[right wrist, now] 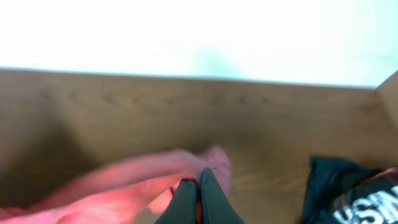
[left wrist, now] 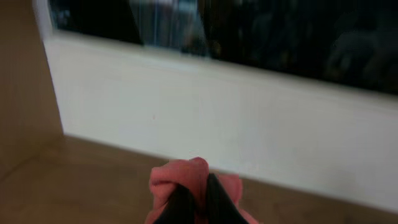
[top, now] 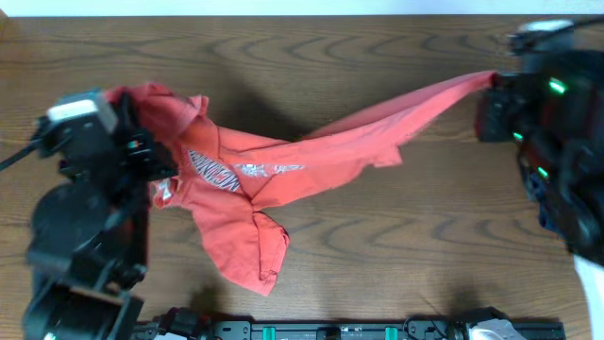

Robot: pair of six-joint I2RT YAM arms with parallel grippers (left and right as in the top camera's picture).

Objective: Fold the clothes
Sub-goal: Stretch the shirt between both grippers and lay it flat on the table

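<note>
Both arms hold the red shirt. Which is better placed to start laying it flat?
Probably the right. The right gripper pinches the T-shirt by its stretched end above the table, so it could lower that end flat. The left gripper holds a bunched part, most cloth heaped beside it.

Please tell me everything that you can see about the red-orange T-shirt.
The T-shirt is red-orange soft cloth, cotton by its look, with grey-white lettering on the chest. It is unfolded, crumpled and pulled long across the wooden table. The left gripper is shut on one bunched end, the right gripper on the other, stretched end. A loose part lies toward the table's near edge.
</note>
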